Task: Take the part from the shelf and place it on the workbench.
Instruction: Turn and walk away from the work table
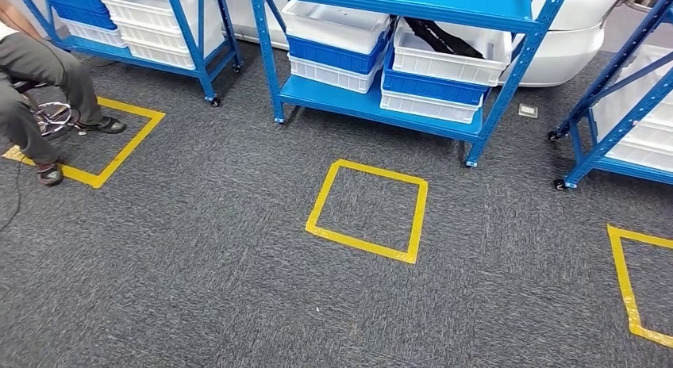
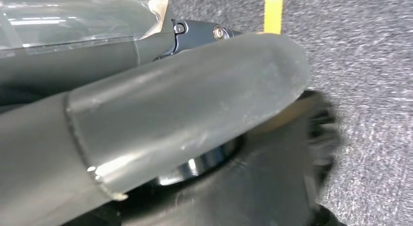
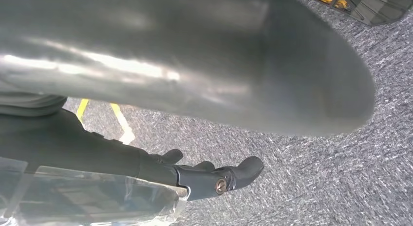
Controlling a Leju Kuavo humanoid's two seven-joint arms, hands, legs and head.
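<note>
Blue shelf (image 1: 373, 106) ahead, white bins (image 1: 448, 55) at its front edge; approach squarely over the yellow floor square (image 1: 369, 209). Left hand (image 2: 185, 123) and right hand (image 3: 214, 179) hanging, apparently holding nothing; finger spread impossible to tell.

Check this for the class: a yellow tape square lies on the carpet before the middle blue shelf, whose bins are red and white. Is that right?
One detail is wrong. The head view shows the yellow tape square on the carpet before the middle blue shelf, but its bins are blue and white, not red and white.
</note>
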